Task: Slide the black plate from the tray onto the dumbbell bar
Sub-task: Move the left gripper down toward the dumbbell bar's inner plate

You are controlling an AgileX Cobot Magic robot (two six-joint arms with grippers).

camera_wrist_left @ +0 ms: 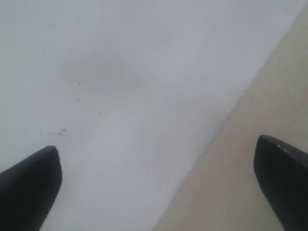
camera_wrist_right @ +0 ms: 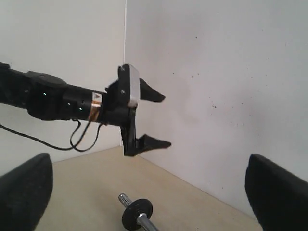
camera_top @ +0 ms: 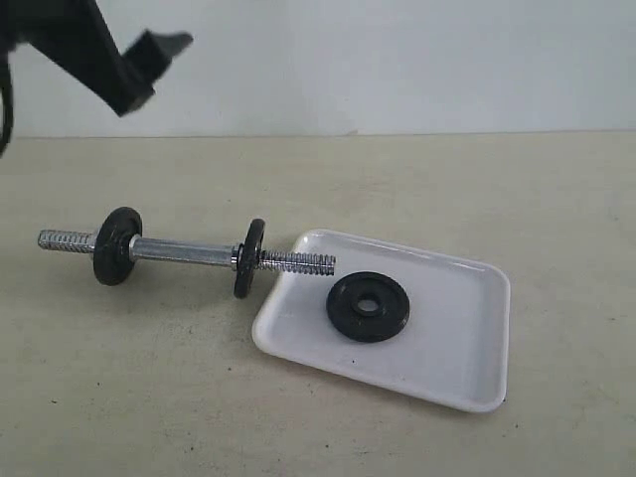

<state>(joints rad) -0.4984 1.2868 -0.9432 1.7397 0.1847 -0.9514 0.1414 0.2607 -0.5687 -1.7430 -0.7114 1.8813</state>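
Flat round black plate (camera_top: 368, 306) lies in glossy white tray (camera_top: 467, 338).

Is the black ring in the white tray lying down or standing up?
Lying down. The black plate sits flat on the tray, its hole facing up.

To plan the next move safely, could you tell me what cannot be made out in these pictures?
Right gripper: outside the exterior view; only its tips show in its wrist view.
Bar: cut off by the right wrist view's edge; tray and plate unseen there.
Left wrist view: only wall and table.
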